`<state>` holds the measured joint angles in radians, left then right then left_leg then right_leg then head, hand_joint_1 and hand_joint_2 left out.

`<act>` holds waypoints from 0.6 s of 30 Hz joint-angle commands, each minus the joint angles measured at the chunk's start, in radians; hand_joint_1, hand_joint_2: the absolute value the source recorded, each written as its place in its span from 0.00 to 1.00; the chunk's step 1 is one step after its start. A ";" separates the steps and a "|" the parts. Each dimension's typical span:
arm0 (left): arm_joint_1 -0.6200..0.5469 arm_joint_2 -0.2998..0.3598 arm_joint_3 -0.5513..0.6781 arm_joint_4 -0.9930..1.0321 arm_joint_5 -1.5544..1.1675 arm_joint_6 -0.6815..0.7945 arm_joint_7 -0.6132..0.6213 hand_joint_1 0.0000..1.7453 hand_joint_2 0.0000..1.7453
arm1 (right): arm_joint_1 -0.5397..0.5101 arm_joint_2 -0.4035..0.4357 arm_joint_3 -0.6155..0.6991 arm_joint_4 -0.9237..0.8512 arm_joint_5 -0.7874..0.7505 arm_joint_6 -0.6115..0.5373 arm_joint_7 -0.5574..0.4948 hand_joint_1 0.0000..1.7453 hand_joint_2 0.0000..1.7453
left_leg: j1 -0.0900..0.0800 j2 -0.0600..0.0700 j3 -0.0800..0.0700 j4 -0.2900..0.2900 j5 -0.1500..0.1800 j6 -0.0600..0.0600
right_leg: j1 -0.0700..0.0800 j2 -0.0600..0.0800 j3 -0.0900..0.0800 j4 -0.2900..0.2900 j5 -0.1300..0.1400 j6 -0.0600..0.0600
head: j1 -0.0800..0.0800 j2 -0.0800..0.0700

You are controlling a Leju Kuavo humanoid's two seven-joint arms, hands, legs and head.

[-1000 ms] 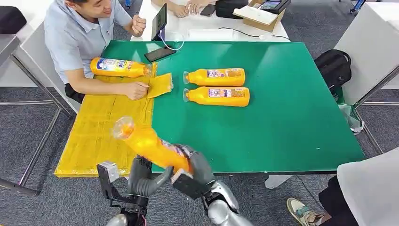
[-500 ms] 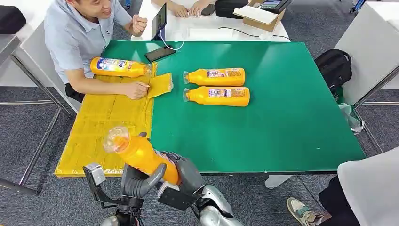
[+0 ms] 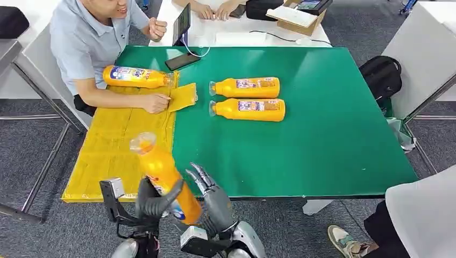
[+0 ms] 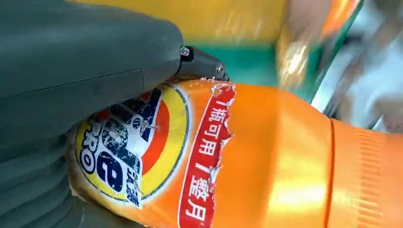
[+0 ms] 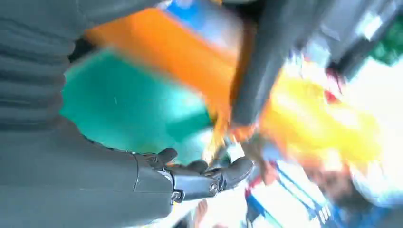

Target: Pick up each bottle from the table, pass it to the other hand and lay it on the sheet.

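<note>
Gripping the bottle (image 3: 164,177) above the desk's near edge, the left hand (image 3: 153,199) has the handover done, the right hand (image 3: 212,196) spread empty; next, laying it on the sheet (image 3: 115,150).

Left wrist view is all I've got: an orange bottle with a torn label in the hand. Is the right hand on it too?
Observer: No. In the head view the right hand has its fingers spread beside the orange bottle, not wrapped around it. The left hand grips it alone.
Operator: Where is it relative to the sheet?
Observer: It is held in the air, tilted, cap end up, by the near end of the yellow sheet.
Operator: How many are left on the table?
Observer: Two lie side by side on the green table: the farther bottle and the nearer bottle.
</note>
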<state>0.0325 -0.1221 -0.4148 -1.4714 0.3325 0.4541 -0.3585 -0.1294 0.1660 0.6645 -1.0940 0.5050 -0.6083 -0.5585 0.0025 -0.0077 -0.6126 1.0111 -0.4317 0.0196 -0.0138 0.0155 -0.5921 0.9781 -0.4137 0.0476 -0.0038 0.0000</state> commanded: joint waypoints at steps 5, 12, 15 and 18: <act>-0.073 -0.017 0.290 0.106 -0.395 0.233 -0.101 1.00 1.00 | 0.102 -0.031 -0.184 -0.182 -0.012 -0.086 -0.040 0.00 0.00 | 0.000 -0.001 0.002 -0.001 0.000 0.000 | 0.000 -0.002 0.003 -0.001 -0.001 -0.001 | 0.000 0.000; -0.217 0.023 0.333 0.362 -1.156 0.244 0.061 1.00 1.00 | 0.107 -0.026 -0.202 -0.213 -0.038 -0.025 -0.064 0.00 0.00 | 0.000 -0.005 0.002 -0.002 0.001 -0.001 | 0.000 -0.005 0.002 -0.001 -0.001 -0.001 | 0.000 0.000; -0.307 0.069 0.275 0.522 -1.337 0.190 0.153 1.00 1.00 | 0.089 -0.017 -0.188 -0.194 -0.063 0.029 -0.073 0.00 0.00 | 0.000 -0.005 0.005 -0.002 0.002 -0.001 | 0.000 -0.007 0.006 -0.001 -0.001 -0.002 | 0.000 0.000; -0.429 0.092 0.213 0.737 -1.488 0.120 0.258 1.00 1.00 | 0.057 0.003 -0.161 -0.151 -0.077 0.087 -0.082 0.00 0.00 | 0.000 -0.004 0.003 -0.002 0.003 0.000 | 0.000 -0.007 0.005 -0.001 0.000 -0.002 | 0.000 0.000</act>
<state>-0.1414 -0.1094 -0.1255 -1.2099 -0.9651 0.6555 -0.2260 -0.0264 0.1457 0.5032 -1.2924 0.4513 -0.5937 -0.6279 0.0025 -0.0095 -0.6127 1.0112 -0.4298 0.0204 -0.0138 0.0117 -0.5913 0.9782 -0.4132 0.0477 -0.0038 0.0000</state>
